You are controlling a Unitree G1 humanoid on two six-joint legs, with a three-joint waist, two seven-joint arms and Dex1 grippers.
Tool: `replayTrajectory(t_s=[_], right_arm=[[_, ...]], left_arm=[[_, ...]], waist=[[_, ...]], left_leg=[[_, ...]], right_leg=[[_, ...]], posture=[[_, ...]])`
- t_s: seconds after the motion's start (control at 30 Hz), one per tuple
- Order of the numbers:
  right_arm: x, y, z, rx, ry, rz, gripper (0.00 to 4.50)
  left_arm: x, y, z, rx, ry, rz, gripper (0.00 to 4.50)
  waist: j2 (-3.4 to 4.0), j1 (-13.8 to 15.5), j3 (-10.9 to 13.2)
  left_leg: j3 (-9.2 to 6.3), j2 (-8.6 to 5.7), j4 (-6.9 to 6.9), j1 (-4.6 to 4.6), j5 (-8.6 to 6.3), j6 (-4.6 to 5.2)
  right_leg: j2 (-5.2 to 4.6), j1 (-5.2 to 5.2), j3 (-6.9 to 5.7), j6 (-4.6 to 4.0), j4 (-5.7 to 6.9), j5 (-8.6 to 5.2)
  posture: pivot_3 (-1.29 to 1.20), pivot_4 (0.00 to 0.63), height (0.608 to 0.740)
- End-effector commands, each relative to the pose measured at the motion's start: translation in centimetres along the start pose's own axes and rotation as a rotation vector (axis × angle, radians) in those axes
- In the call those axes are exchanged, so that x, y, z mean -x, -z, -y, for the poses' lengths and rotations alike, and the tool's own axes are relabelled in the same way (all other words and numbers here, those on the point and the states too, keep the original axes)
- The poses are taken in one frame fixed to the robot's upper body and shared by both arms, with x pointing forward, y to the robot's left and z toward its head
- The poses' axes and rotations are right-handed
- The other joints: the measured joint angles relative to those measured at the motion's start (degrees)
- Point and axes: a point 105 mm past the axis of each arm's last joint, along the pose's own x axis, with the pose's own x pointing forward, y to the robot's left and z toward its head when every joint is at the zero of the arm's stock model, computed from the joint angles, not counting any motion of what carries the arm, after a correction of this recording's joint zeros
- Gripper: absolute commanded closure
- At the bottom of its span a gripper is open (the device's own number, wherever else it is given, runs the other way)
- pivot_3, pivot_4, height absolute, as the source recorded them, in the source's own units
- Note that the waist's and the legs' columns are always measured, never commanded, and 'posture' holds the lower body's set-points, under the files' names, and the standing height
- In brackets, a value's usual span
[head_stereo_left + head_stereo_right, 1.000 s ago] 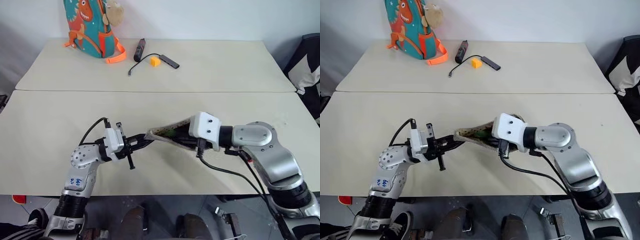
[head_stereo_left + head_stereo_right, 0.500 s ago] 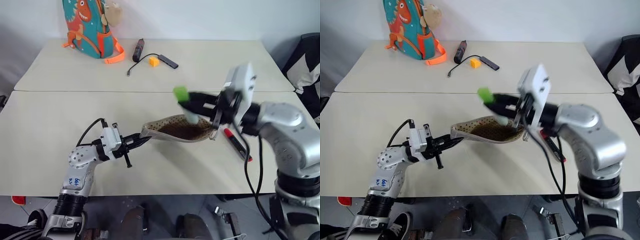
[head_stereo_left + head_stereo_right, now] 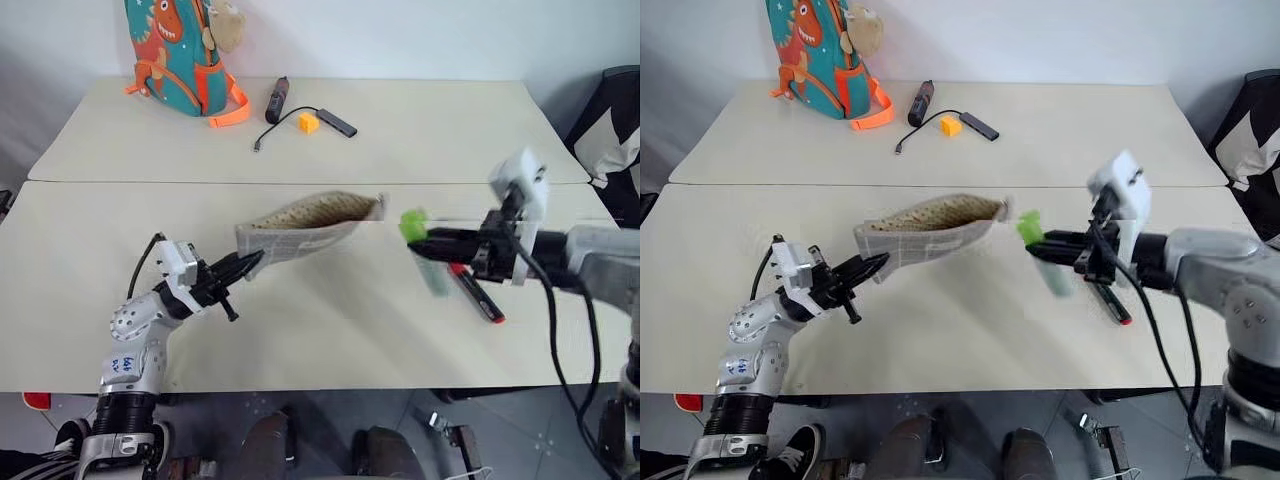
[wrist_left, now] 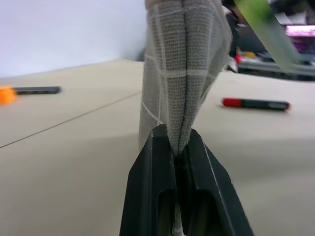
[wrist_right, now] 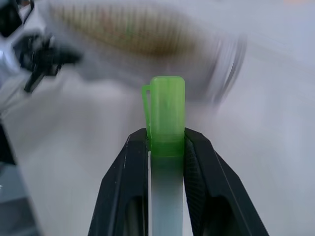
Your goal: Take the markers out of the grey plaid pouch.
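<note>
I am pinching the green marker [image 5: 166, 113] in my right gripper [image 3: 440, 243], clear of the grey plaid pouch [image 3: 305, 226], which my left gripper [image 3: 243, 266] is clamping by one end. The red marker [image 3: 477, 294] is lying just below my right fingers, so both seem out; only setting the green one down remains.

A teal and orange dinosaur backpack [image 3: 180, 55] stands at the far left of the rear table [image 3: 450, 140]. Just right of the backpack lies a dark maroon-black stick [image 3: 277, 98], then a small orange block [image 3: 308, 123] and a flat black bar [image 3: 339, 123] whose cable [image 3: 272, 133] curls back toward the backpack
</note>
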Motion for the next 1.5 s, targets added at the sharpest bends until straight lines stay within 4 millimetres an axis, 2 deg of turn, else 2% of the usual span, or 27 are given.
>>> replayTrajectory(t_s=[0.03, 0.17, 0.27, 0.33, 0.43, 0.6, 0.73, 0.8, 0.87, 0.97, 1.03, 1.13, 1.2, 1.23, 1.33, 1.5], right_arm=[[-1.0, 2.7, 1.4, -0.054, 0.114, -0.047, 3.92], [-1.8, 6.4, 1.7, -0.123, 0.139, -0.094, 3.92], [-1.8, 8.0, 2.5, -0.149, 0.183, -0.120, 3.92], [-1.9, 7.9, 2.7, -0.165, 0.184, -0.101, 3.92], [-2.3, 7.3, 2.8, -0.198, 0.158, -0.065, 2.95], [-2.6, 7.3, 3.4, -0.152, 0.194, -0.069, 1.26], [-2.3, 4.5, 4.9, -0.009, 0.270, 0.089, 0.01], [-1.9, 2.6, 5.4, 0.011, 0.287, 0.182, 0.01], [-2.0, 1.7, 5.3, 0.078, 0.282, 0.213, 0.01], [-2.5, 1.4, 4.8, 0.117, 0.258, 0.231, 0.01], [-3.1, 1.3, 3.6, 0.156, 0.197, 0.218, 0.01], [-3.8, 1.3, 2.3, 0.177, 0.129, 0.237, 0.01], [-4.1, 1.7, 1.9, 0.241, 0.113, 0.216, 0.01], [-4.3, 2.2, 1.9, 0.276, 0.111, 0.184, 0.00], [-4.5, 2.9, 2.1, 0.297, 0.106, 0.156, 0.00], [-4.8, 2.8, 1.9, 0.298, 0.071, 0.164, 0.00]], left_arm=[[0.0, -1.2, -0.5, -0.012, -0.009, 0.045, 4.50], [0.2, -1.2, -1.0, 0.012, -0.040, 0.057, 4.50], [0.2, -1.4, -0.9, 0.025, -0.035, 0.061, 4.50], [0.2, -1.5, -0.7, 0.042, -0.026, 0.067, 4.50], [0.2, -1.4, 0.0, 0.077, 0.021, 0.053, 4.50], [0.4, -1.4, 0.0, 0.094, 0.022, 0.047, 4.50], [1.3, -1.1, -0.7, 0.133, 0.001, 0.004, 4.50], [2.0, -0.5, -1.4, 0.258, -0.039, -0.041, 4.50], [3.0, 0.1, -1.8, 0.379, -0.077, -0.085, 4.50], [3.9, -0.4, -3.1, 0.479, -0.171, -0.059, 4.50], [4.3, -0.9, -3.6, 0.549, -0.219, -0.035, 4.50], [4.5, -1.1, -3.1, 0.623, -0.223, -0.044, 4.50], [4.9, -1.3, -3.0, 0.596, -0.210, -0.046, 4.50], [5.0, -1.4, -3.2, 0.593, -0.220, -0.044, 3.95], [4.9, -1.8, -3.2, 0.564, -0.226, -0.033, 3.13], [5.5, -2.4, -3.4, 0.469, -0.244, -0.068, 1.52]], waist=[[-0.14, 0.0, -0.1], [-0.14, 0.3, -0.1], [-0.14, 0.1, -0.1], [-0.15, 0.1, -0.1], [-0.15, 0.1, -0.1], [-0.15, 0.1, -0.1], [-0.15, 0.1, -0.1], [-0.14, 0.0, -0.1], [-0.13, -0.2, -0.1], [-0.14, -0.1, -0.1], [-0.14, -0.1, -0.1], [-0.14, -0.1, -0.1], [-0.14, -0.1, -0.1], [-0.14, 0.0, -0.1], [-0.14, 0.0, -0.1], [-0.14, 0.0, -0.1]], left_leg=[[-0.01, 0.00, 0.00, 0.01, 0.00, 0.00], [-0.09, -0.04, -0.01, -0.05, 0.00, 0.00], [0.01, -0.05, -0.02, -0.02, 0.00, 0.02], [0.01, -0.05, -0.01, 0.01, 0.01, 0.04], [-0.01, -0.05, -0.01, 0.01, 0.01, 0.04], [-0.02, -0.05, -0.02, 0.00, 0.01, 0.03], [0.04, -0.05, -0.02, 0.00, 0.01, 0.03], [0.05, -0.05, -0.02, 0.00, 0.01, 0.03], [0.05, -0.04, -0.04, 0.03, 0.01, 0.02], [0.03, -0.03, -0.09, 0.04, 0.01, 0.02], [0.02, -0.03, -0.09, 0.02, 0.01, 0.02], [0.00, -0.03, -0.09, 0.01, 0.02, 0.02], [0.01, -0.04, -0.09, 0.02, 0.02, 0.02], [0.02, -0.05, -0.08, 0.03, 0.02, 0.02], [0.03, -0.05, -0.08, 0.04, 0.01, 0.01], [0.05, -0.04, -0.09, 0.05, 0.02, -0.02]], right_leg=[[0.02, 0.00, -0.01, 0.01, 0.00, 0.00], [0.02, -0.01, 0.07, 0.01, 0.00, 0.00], [0.06, 0.00, -0.01, 0.07, 0.02, 0.04], [0.06, 0.01, -0.01, 0.09, -0.01, 0.04], [0.04, 0.00, 0.02, 0.08, -0.03, 0.04], [0.05, -0.03, 0.07, 0.08, -0.02, 0.04], [0.06, -0.07, 0.04, 0.08, -0.02, 0.04], [0.07, -0.08, 0.04, 0.08, -0.01, 0.04], [0.08, -0.12, 0.07, 0.08, 0.04, 0.04], [0.08, -0.10, 0.09, 0.08, 0.08, 0.04], [0.07, -0.10, 0.12, 0.08, 0.10, 0.04], [0.06, -0.08, 0.17, 0.08, 0.10, 0.04], [0.05, -0.05, 0.22, 0.08, 0.09, 0.04], [0.06, -0.06, 0.22, 0.08, 0.06, 0.04], [0.07, -0.08, 0.21, 0.08, 0.00, 0.04], [0.07, -0.10, 0.24, 0.08, -0.01, 0.04]], posture=[[0.00, 0.150, 0.740], [0.00, 0.150, 0.740], [0.00, 0.150, 0.740], [0.00, 0.150, 0.740], [0.00, 0.150, 0.740], [0.00, 0.150, 0.740], [0.00, 0.150, 0.740], [0.00, 0.150, 0.740], [0.00, 0.150, 0.740], [0.00, 0.150, 0.740], [0.00, 0.150, 0.740], [0.00, 0.150, 0.740], [0.00, 0.150, 0.740], [0.00, 0.150, 0.740], [0.00, 0.150, 0.740], [0.00, 0.150, 0.740]])
